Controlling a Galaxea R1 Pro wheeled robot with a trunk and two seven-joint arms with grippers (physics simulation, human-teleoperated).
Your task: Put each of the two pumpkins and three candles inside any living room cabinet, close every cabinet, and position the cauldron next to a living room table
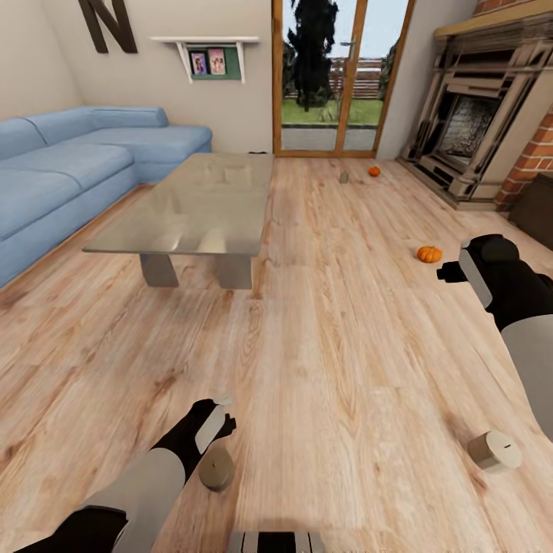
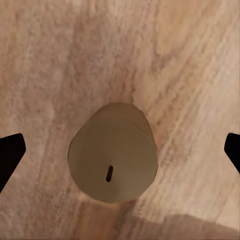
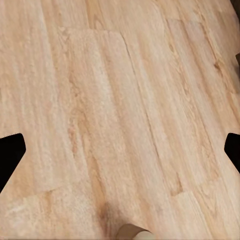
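Wood floor, head view: pale planks run everywhere; my left gripper (image 1: 221, 418) hangs low at 6 o'clock, just above a grey candle (image 1: 216, 468) standing upright on the floor.
Second candle, head view: another stub (image 1: 495, 450) stands at 4 o'clock, well apart from the first; a third (image 1: 344, 177) sits far off at 1 o'clock.
Pumpkins, head view: one pumpkin (image 1: 429, 253) lies at 2 o'clock near my right gripper (image 1: 448, 272); the other pumpkin (image 1: 374, 171) is beyond it, beside the far candle.
Table, head view: the glossy grey table (image 1: 165, 244) stands at 11 o'clock, the blue sofa (image 1: 57, 165) behind it.
Left wrist view: the candle (image 2: 112, 155) sits between my finger tips (image 2: 10, 155), wick up; jaws spread wide, touching nothing.
Right wrist view: bare planks under spread fingers (image 3: 11, 155), holding nothing.
Step in hand, my judgement: picking up this candle.
Doing it well: I should descend straight, keep the stub centred, and close on its sides well below the rim so it does not tip or squirt out.
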